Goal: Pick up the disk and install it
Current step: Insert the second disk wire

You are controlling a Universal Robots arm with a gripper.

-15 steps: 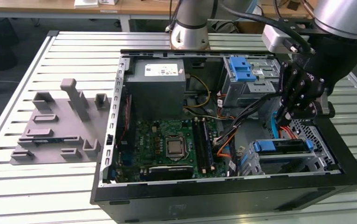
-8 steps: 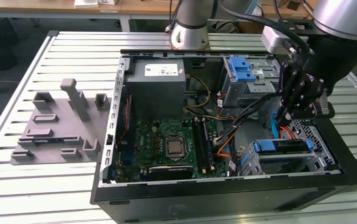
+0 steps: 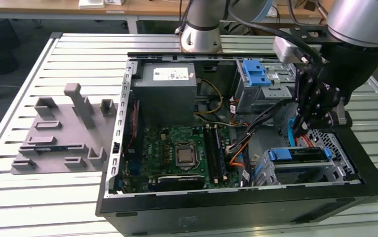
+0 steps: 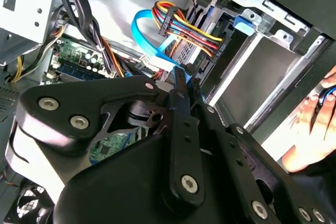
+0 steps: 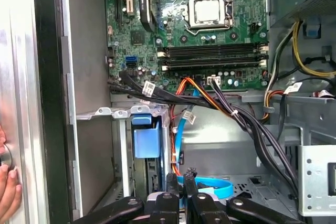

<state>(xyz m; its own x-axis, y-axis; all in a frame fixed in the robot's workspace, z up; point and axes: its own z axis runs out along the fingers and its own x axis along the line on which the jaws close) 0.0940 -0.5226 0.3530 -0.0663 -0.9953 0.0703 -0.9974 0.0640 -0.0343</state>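
The disk sits in the metal drive cage [image 3: 339, 146] at the open computer case's near corner on the exterior view's right. Mostly its blue carrier front shows [image 3: 297, 154] [image 5: 147, 141] [image 4: 247, 22], and the metal body is hidden inside the cage. My gripper [image 3: 301, 131] hangs inside the case just behind that cage, a short way from the carrier. In both wrist views its fingers [image 5: 180, 179] [image 4: 184, 80] stand together, shut. A blue flat cable [image 5: 212, 186] [image 4: 149, 35] loops right at the tips. I cannot tell whether it is pinched.
The motherboard [image 3: 175, 148], the grey power supply box [image 3: 166, 94] and bundles of black and coloured wires [image 5: 231, 114] crowd the case. A bare blue clip [image 3: 255, 74] sits on the upper cage. A person's hand [image 5: 8, 187] [image 4: 315, 129] rests outside the case wall. A grey fixture [image 3: 64, 133] lies on the table.
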